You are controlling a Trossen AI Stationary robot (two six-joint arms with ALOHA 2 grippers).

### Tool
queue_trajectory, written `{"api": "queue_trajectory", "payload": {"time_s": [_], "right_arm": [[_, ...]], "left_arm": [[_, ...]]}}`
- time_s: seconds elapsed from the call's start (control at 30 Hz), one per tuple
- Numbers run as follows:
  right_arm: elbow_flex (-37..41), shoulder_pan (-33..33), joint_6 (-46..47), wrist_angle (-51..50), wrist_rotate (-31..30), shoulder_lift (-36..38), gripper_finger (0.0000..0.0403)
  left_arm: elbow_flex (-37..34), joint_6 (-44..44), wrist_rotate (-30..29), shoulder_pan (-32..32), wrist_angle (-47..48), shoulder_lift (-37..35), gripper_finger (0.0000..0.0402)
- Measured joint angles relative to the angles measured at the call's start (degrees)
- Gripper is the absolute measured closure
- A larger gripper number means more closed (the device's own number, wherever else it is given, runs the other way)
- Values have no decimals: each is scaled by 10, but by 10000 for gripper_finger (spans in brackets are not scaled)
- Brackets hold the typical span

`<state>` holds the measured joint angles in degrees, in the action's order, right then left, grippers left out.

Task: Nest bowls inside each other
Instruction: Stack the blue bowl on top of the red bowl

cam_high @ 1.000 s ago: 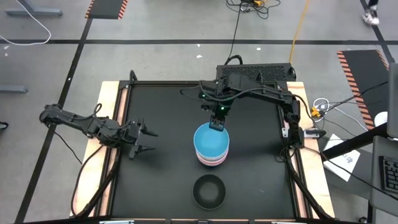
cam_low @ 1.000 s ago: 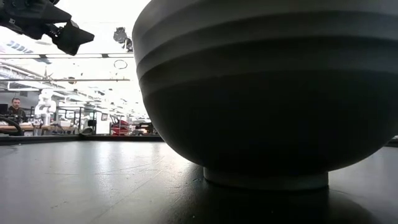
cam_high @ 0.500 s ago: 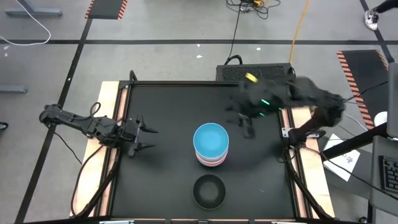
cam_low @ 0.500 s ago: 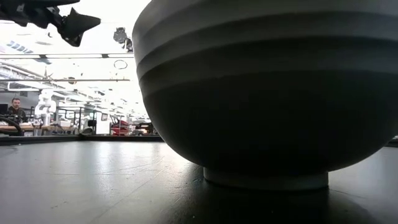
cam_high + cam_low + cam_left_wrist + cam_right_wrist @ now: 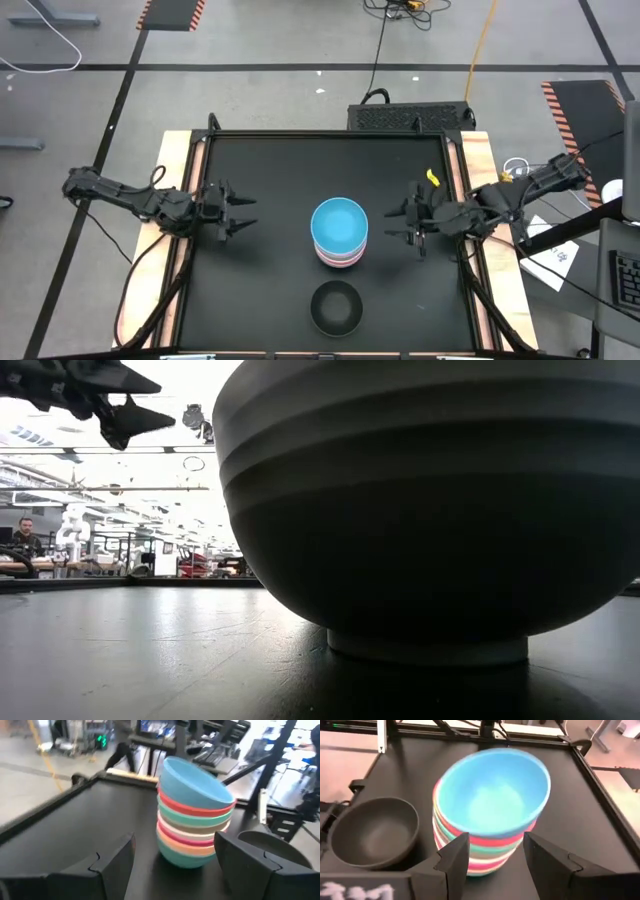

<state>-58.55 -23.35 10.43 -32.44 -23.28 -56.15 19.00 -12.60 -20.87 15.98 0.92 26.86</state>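
A stack of several nested bowls stands on its bottom bowl's foot mid-table, with a blue bowl sitting tilted on top. A single black bowl stands near the table's near edge and fills the low view. My left gripper is open and level, left of the stack, apart from it. My right gripper is open and level, right of the stack, touching nothing. Both wrist views look at the stack between open fingers.
The black mat is bordered by a raised frame. A black box sits beyond the far edge, and a small yellow tag is on my right arm, near its gripper. Bare mat lies to the left and right of the stack. Far behind, a person shows.
My right gripper has left the far rim of the blue bowl, swung toward the table's right edge and come down level, pointing at the stack. The blue bowl stays on top of the stack. My left gripper has shifted a little toward the stack and the far edge.
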Motion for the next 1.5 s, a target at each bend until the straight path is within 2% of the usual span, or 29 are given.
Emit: {"api": "queue_trajectory", "payload": {"time_s": [0.13,0.27,0.37,0.53,0.67,0.8,0.87,1.17,1.33,1.5], "right_arm": [[114,-17,-1,123,-5,44,222],[173,-42,-29,216,-10,66,222],[208,-46,-37,252,-26,70,222],[254,-46,-27,313,-51,73,222],[273,-46,-10,334,-52,73,222],[285,-46,-6,344,-51,73,222],[288,-46,-6,344,-51,73,222],[301,-59,13,344,-50,73,222],[301,-69,13,344,-50,72,222],[301,-77,12,343,-50,72,222]], "left_arm": [[0,-17,19,-18,-15,45,128],[19,-5,75,-35,-61,104,128],[79,12,91,-55,-42,149,128],[213,40,110,-109,72,225,128],[283,41,145,-163,119,292,128],[319,55,243,-214,124,363,128],[340,62,270,-223,106,392,128],[444,83,309,-238,131,511,128],[482,104,295,-235,166,527,128],[485,94,277,-235,180,527,128]]}}
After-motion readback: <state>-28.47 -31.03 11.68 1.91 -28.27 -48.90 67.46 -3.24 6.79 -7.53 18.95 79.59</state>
